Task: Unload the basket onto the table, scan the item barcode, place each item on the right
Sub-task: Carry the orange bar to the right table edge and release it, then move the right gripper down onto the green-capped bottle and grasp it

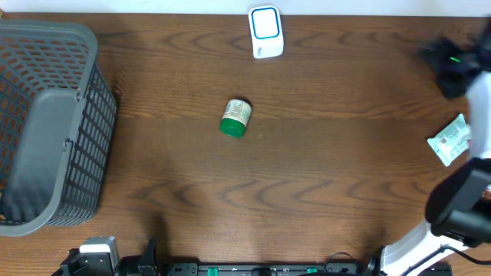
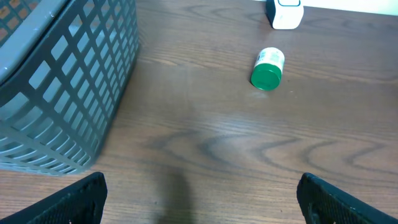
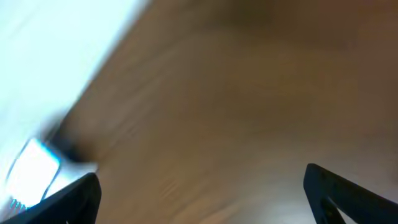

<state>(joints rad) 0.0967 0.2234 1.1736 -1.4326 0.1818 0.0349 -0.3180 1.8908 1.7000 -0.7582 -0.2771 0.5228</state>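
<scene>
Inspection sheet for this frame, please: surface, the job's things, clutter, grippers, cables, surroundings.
surface: brown wooden table, no spills seen.
job's things: green-capped bottle lying on its side mid-table; white scanner at the far edge, apart from the bottle.
clutter: grey basket at the left end; small packet near the right edge.
grippers: left gripper open, nothing between its fingers; right gripper open, its view blurred.
cables: black cable along the right arm near its base.
surroundings: pale strip beyond the table's far edge; nothing else seen.
</scene>
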